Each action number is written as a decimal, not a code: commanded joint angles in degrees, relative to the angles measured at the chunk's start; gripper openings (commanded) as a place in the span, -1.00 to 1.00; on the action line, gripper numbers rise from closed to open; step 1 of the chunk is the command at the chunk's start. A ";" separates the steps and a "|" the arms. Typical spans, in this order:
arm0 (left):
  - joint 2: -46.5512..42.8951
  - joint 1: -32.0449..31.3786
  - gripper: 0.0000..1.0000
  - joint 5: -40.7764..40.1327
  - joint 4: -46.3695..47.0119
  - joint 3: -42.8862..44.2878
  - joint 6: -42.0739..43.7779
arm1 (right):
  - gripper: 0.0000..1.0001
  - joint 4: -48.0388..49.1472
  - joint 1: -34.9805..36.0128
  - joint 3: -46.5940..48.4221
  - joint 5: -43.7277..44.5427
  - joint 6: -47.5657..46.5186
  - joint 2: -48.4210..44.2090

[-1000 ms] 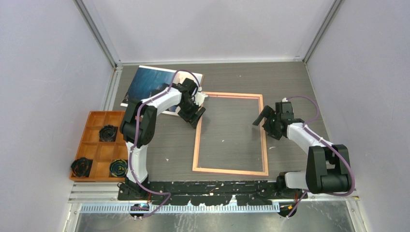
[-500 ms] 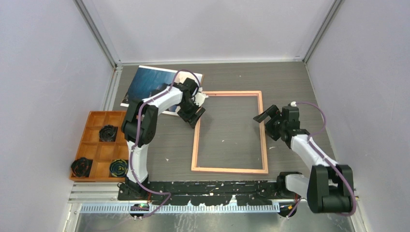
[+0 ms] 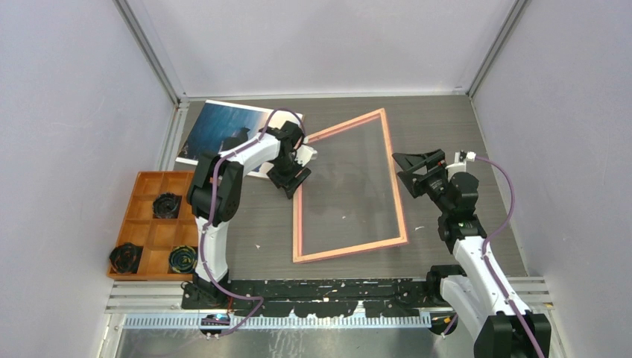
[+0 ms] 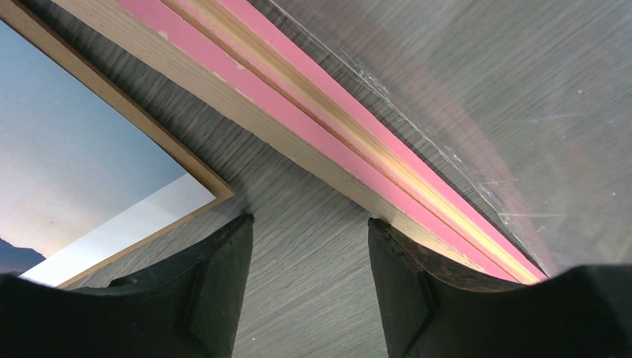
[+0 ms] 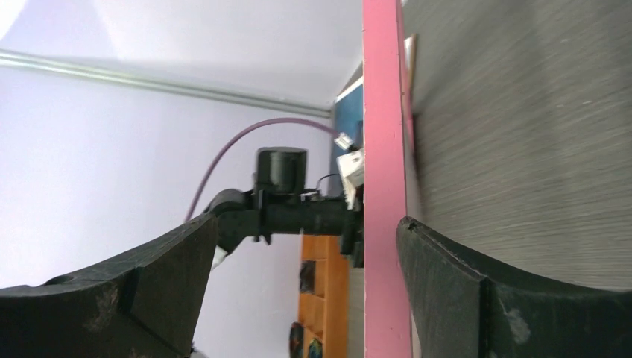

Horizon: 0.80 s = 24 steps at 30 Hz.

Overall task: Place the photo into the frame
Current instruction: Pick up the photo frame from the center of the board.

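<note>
The table point(image 3: 447, 119) is carrying everything, and the frame point(image 5: 384, 112) is taking up its middle, long axis running near to far. Its outline is looking skewed from above, with the far right corner swung outward. Judging from that, its right side is probably standing up off the surface. Something clear, seemingly a pane point(image 4: 484, 89), is sitting inside it.

The photo point(image 3: 220, 130) is lying picture side up at the far left of the table, just left of the frame and apart from it. It is sitting slightly skewed, and your left arm is hiding part of it.

What the coming move is turning on is that the photo is lying on the left side. Your left arm is reaching right beside it, while your right arm is working well away across the frame.

Your left gripper point(image 4: 309, 224) is hanging low between the two with its jaws partly apart, gripping nothing. Only bare table is showing between them. The photo's corner is lying just to one side, and the frame's left rail is running just beside, perhaps touching, the other finger.

Your right gripper point(image 5: 307, 224) is standing wide open astride the frame's right rail. The rail is lying close against one finger and well clear of the other, so it is not looking clamped.
</note>
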 commanded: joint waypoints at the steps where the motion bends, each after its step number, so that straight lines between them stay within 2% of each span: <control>1: 3.63 -3.00 0.24 10.43 6.13 -2.14 -2.79 | 0.85 3.23 4.95 -1.10 -12.12 9.37 1.79; 8: 3.09 -3.01 0.24 10.53 6.05 -2.48 -2.86 | 0.81 5.78 12.47 0.19 -4.72 12.38 4.35; 17: 2.03 -2.95 0.23 10.52 6.27 -3.41 -2.61 | 0.81 14.15 17.64 -1.88 4.68 19.00 6.28; 24: 1.70 -2.92 0.23 10.60 6.12 -3.46 -2.79 | 0.81 18.40 24.98 1.16 14.91 21.92 12.61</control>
